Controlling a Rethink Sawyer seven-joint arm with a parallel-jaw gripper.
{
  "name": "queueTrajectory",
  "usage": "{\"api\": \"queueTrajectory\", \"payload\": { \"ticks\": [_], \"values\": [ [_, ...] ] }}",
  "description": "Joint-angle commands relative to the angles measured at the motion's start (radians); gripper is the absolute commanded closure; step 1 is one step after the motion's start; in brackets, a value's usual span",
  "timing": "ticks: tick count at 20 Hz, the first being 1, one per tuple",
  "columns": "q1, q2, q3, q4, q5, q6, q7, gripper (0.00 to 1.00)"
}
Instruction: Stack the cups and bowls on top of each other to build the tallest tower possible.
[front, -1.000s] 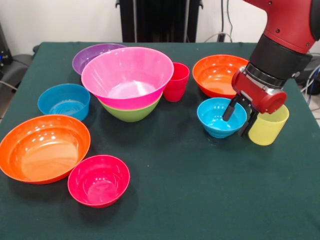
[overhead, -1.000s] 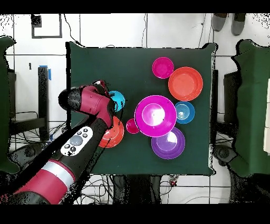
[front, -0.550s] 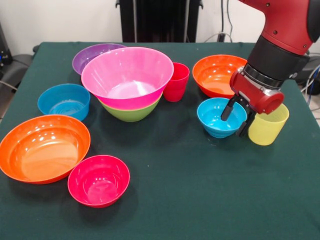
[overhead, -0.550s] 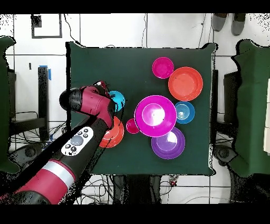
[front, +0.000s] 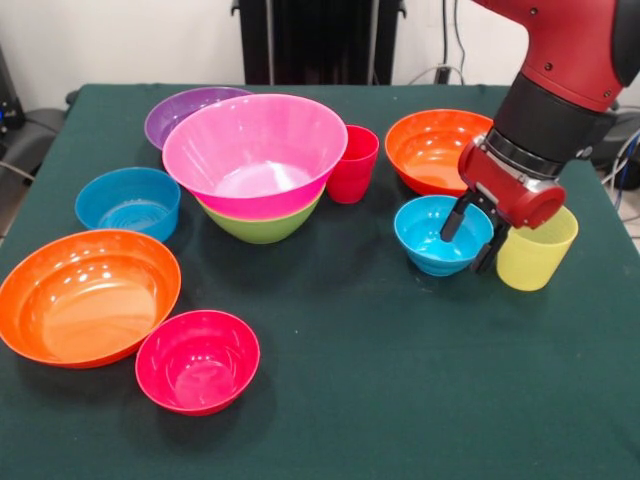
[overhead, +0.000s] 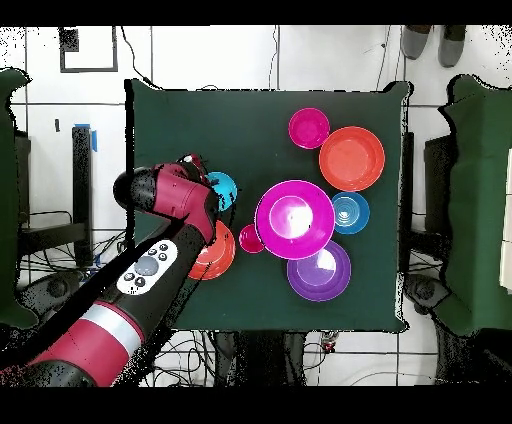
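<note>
Fingers (front: 458, 216) seen parted, straddling right rim of blue bowl (front: 437, 234): one finger inside, one outside. Nothing yet clamped, as judged. Yellow cup (front: 536, 248) found just beside outer finger, upright, mouth up, long axis vertical. Risk judged: cup could be knocked over by outer finger; glossy rim could be pinched off-centre and bowl tipped. Tower (front: 256, 163) stood well apart, pink on green.

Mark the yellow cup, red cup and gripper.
yellow cup (front: 532, 262), front view, lower side wall.
red cup (front: 352, 172), front view, outer wall.
gripper (front: 468, 240), front view, midway between fingertips.
</note>
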Motion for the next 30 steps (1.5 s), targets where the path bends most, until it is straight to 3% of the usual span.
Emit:
{"api": "queueTrajectory", "payload": {
  "ticks": [1, 30],
  "values": [
    [-0.005, 0.074, 0.157, 0.019, -0.052, 0.064, 0.12, 0.0],
    [0.001, 0.113, 0.147, -0.018, -0.034, 0.051, 0.138, 0.0]
  ]
}}
